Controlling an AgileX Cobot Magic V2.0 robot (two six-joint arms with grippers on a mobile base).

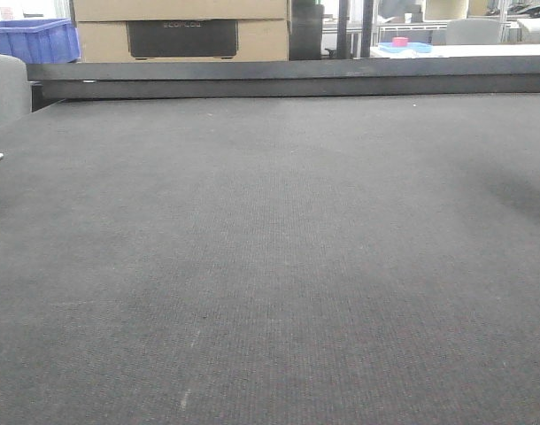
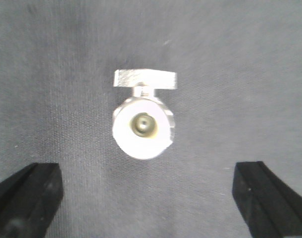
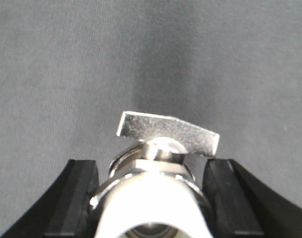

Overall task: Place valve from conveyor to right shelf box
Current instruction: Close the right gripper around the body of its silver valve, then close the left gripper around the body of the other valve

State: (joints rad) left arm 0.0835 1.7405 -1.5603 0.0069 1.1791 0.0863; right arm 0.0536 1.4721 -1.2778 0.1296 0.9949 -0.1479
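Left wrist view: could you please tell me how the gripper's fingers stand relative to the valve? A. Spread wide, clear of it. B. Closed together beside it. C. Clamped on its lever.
A: the left gripper is open, its black fingers far apart at the lower corners, and the valve sits untouched on the conveyor ahead of them.

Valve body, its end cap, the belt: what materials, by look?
The valve: bright silver metal, maybe plated, with specular glints on lever and hex. Its end cap: matte white, likely plastic, no shine. The conveyor: dark grey woven fabric, possibly rubberised; fine weave shows.
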